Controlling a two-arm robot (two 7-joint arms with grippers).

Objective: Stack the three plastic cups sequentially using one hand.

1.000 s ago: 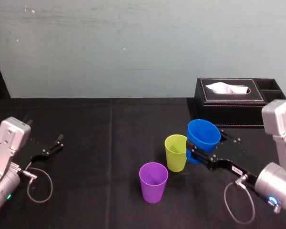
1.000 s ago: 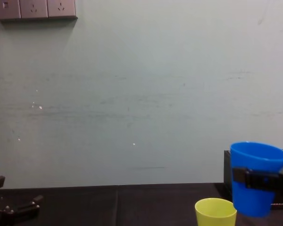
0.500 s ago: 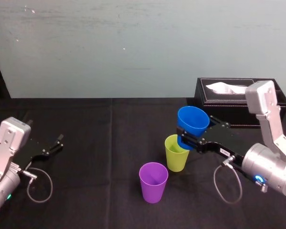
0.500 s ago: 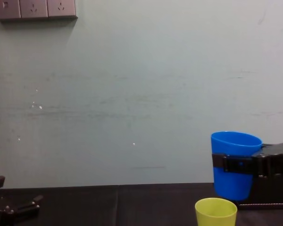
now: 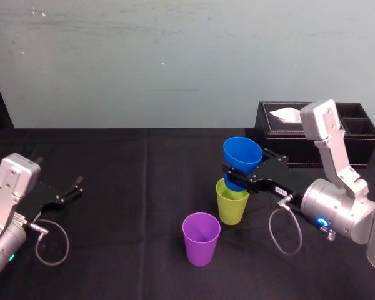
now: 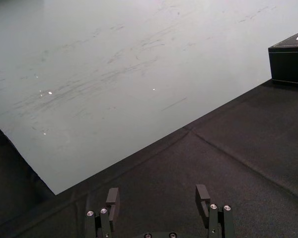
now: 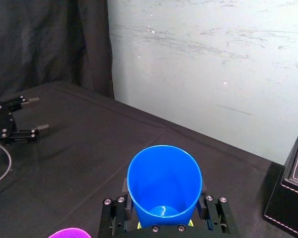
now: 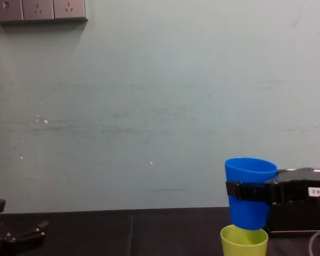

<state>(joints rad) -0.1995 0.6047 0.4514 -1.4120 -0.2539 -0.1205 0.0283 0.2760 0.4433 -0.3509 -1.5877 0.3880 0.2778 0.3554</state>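
Blue cup (image 5: 242, 155), light, smooth, probably slippery thin plastic, best pinched mid-wall: clamped so by the right gripper (image 5: 237, 177), base at the lime-yellow cup (image 5: 231, 205)'s mouth; purple cup (image 5: 201, 238) near it; left gripper (image 5: 72, 189) well apart, fingers spread.

Table (image 5: 131, 187) as seen from the robot, with the wall (image 5: 175, 62) behind it. The middle cup (image 5: 231, 206) stands upright, right of centre. The held cup (image 5: 242, 156) hangs directly above it, base at its mouth, clasped from the right by the right gripper (image 5: 234, 177). The front cup (image 5: 201, 239) stands nearer the robot and to the left, near the middle cup but not touching it. The tissue box (image 5: 281, 140) lies behind and to the right of the cups. The left gripper (image 5: 75, 186) sits at the far left, well apart from them.
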